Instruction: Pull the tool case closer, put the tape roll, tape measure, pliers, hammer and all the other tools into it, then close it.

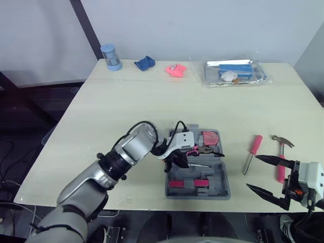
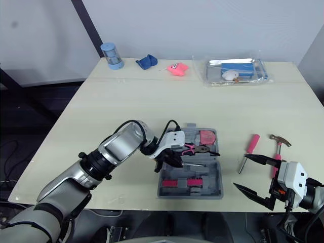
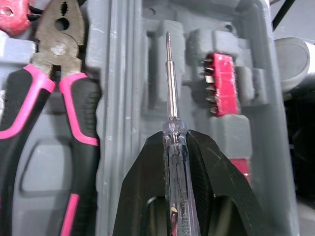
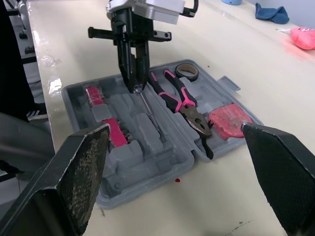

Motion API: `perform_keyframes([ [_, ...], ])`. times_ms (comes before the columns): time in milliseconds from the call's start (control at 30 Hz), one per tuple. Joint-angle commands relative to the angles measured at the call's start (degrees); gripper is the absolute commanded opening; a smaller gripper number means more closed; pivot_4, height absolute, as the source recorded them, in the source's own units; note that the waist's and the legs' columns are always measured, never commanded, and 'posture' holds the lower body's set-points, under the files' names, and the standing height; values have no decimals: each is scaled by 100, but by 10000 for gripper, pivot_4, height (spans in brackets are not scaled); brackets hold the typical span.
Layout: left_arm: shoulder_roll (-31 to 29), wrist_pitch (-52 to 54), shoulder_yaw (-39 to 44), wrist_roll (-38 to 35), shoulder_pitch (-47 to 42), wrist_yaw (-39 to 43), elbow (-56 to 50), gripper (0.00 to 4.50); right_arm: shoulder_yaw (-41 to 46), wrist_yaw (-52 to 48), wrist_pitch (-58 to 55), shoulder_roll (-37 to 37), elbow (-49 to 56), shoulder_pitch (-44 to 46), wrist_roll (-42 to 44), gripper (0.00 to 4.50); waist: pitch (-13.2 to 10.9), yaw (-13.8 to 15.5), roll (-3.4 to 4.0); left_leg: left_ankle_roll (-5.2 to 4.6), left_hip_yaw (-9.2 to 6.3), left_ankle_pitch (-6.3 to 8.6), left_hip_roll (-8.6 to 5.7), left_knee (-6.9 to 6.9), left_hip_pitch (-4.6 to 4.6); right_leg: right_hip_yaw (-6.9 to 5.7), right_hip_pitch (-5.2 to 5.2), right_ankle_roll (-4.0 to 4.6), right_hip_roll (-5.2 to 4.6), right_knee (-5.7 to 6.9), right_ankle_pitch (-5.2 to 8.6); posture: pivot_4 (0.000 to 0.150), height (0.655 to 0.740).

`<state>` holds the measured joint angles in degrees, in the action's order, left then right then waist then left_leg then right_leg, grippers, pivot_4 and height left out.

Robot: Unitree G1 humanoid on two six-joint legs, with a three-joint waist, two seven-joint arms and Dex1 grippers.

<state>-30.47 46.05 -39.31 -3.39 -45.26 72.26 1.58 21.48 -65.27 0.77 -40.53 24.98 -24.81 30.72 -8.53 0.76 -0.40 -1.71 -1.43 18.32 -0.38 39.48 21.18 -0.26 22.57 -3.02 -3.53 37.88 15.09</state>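
Counter (image 1: 152, 96), pale cream, rectangular, carrying all items below.

Grey moulded-plastic tool case (image 1: 218, 174): lies open flat near the counter's near edge, in front of the robot.

Silver metal tray in a clear plastic bag (image 1: 260, 76): at the far edge, to the right, with blue and white contents.

Left end effector (image 4: 134, 81): over the case's near half, black fingers clamped on the clear-handled slim screwdriver (image 3: 171, 88). The shaft points along a moulded slot beside a red bit holder (image 3: 222, 83); whether it touches the case cannot be told.

Right end effector (image 1: 252, 172): fingers spread wide apart, empty, at the near right edge, just beside the case.

Pink-handled claw hammer (image 1: 281, 149): on the counter right of the case, well outside it.

Pink-and-black-handled pliers (image 4: 177, 101): inside the case, in the far half.

Pink-handled screwdriver (image 1: 255, 144): on the counter between case and hammer.

Red tape measure (image 4: 227, 120): in the case's far half, right corner, near the plier nose.

Black tape roll (image 4: 187, 72): in the far half, by the plier handles.

Along the far edge, left of the tray: blue cylindrical container (image 1: 111, 56), blue cloth (image 1: 145, 63), small pink object (image 1: 175, 70).
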Motion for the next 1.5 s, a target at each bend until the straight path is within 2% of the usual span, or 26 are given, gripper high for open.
perform_keyframes([
  [33, 123, -103, -143, 178, -181, -14, 174, 1160, 194, 21, 138, -7, 155, -41, 60, 45000, 0, 1, 0, 0, 0, 0, 0, 0, 0, 0, 0, 0, 0, 0, 0, 1500, 7400],
  [333, 139, -88, -295, 315, -177, 184, 193, 1160, 155, 118, 179, 11, 210, -101, 54, 45000, 0, -3, 0, 1, 0, 0, 0, 0, 0, 0, 1, 0, 0, 1, 0, 1500, 7400],
  [1067, 510, -28, -345, 492, -101, 6, 375, 1160, 44, 236, 223, 77, 261, -116, -30, 45000, 0, 8, 0, 1, -1, 0, -1, 2, 1, 0, -1, 0, -1, 2, 0, 1500, 7400],
  [1133, 512, -10, -337, 493, -94, 2, 378, 11486, 37, 232, 232, 78, 255, -119, -41, 45000, 0, 7, 0, 1, -1, 0, -1, 2, 1, 0, -1, 0, -1, 2, 0, 1500, 7400],
  [1167, 506, -12, -338, 498, -86, 0, 374, 13846, 34, 231, 235, 80, 254, -121, -45, 45000, 0, 7, 0, 1, -1, 0, -1, 2, 1, 0, -1, 0, -1, 2, 0, 1500, 7400],
  [1233, 479, -14, -349, 502, -69, 16, 346, 24626, 28, 228, 242, 82, 250, -121, -52, 45000, 0, 7, 0, 10, -1, -6, -1, 5, 0, 0, -1, 0, -1, 4, 0, 1500, 7400],
  [1500, 369, 72, -312, 427, -75, 111, 70, 24626, -19, 219, 275, 76, 206, -89, -61, 45000, 1, -6, 1, -1, -1, 0, 0, 9, -2, 3, -1, 0, 2, 11, 0, 1500, 7400],
])
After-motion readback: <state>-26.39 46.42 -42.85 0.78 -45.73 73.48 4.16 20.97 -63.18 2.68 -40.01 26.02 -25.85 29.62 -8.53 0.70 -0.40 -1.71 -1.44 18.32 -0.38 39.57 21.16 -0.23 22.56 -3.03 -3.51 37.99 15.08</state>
